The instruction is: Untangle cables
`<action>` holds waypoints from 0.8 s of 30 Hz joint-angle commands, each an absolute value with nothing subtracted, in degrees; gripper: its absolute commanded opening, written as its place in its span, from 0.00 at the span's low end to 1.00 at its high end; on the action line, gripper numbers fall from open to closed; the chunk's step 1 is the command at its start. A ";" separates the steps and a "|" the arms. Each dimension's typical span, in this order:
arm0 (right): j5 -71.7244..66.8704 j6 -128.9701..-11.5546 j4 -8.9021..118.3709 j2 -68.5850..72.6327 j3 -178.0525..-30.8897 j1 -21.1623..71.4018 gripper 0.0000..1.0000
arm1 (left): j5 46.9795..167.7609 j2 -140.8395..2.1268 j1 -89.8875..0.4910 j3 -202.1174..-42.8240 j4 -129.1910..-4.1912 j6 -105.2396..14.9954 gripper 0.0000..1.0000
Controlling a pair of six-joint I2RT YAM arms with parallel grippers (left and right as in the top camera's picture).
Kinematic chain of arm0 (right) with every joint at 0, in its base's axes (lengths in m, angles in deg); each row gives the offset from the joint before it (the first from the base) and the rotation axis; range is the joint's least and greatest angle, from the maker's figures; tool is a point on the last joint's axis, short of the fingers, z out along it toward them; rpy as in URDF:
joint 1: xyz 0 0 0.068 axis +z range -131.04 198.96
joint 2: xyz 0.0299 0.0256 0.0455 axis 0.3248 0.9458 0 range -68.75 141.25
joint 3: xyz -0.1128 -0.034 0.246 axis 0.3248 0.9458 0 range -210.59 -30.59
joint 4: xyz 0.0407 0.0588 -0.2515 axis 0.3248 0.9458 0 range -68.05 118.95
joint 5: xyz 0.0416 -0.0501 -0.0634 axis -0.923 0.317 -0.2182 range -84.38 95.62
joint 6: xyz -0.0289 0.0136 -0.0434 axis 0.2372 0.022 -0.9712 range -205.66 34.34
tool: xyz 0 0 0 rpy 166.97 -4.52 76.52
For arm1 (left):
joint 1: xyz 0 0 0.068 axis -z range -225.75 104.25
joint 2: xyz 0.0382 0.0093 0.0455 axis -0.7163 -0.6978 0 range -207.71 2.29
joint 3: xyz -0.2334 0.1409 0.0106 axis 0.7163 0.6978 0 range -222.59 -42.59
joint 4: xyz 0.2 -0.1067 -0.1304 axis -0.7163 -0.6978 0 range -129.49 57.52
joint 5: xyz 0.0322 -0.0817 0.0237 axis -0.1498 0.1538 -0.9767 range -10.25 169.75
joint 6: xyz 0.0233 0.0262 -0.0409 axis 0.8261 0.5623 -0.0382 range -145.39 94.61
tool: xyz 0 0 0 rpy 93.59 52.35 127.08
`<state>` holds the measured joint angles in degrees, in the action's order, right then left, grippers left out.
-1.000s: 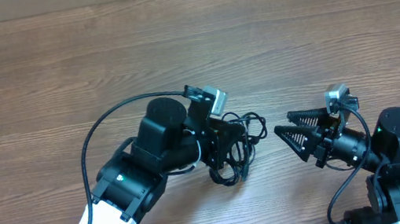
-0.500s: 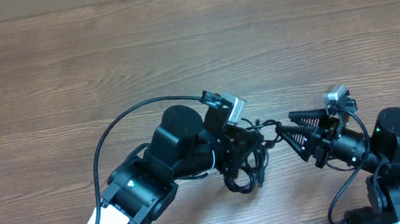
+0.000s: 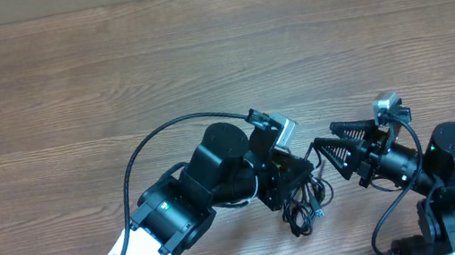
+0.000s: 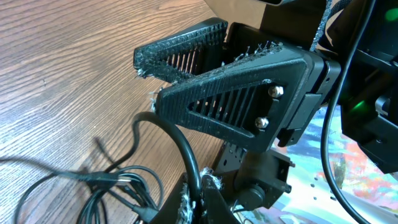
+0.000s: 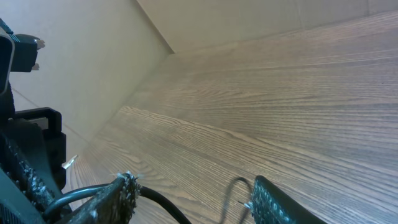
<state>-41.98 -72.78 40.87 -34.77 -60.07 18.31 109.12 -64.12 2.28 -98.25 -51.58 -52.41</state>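
Shifted toward 3 o'clock, the left arm is raised high over the table [image 3: 199, 59]; left gripper [image 4: 199, 194] pinches the cables [image 3: 300, 214] (bundle trailing at its 6 o'clock); right gripper [image 3: 324, 136] points to 9 o'clock, fingers spread wide, just beside a strand.

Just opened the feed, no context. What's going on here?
Two robot arms are working on a tangled bunch of thin black cables above the wooden table. The left pincer is shut on one strand, with the rest of the bunch hanging loose in the air below it. The right pincer faces it, open, and the held strand seems to reach into its gap unclamped. Nothing is pulled apart yet.
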 commanded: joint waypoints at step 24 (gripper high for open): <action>-32.75 -72.36 47.05 -35.12 -60.81 18.57 0.66 | 84.44 -68.23 2.61 -98.52 -75.66 -60.41 0.74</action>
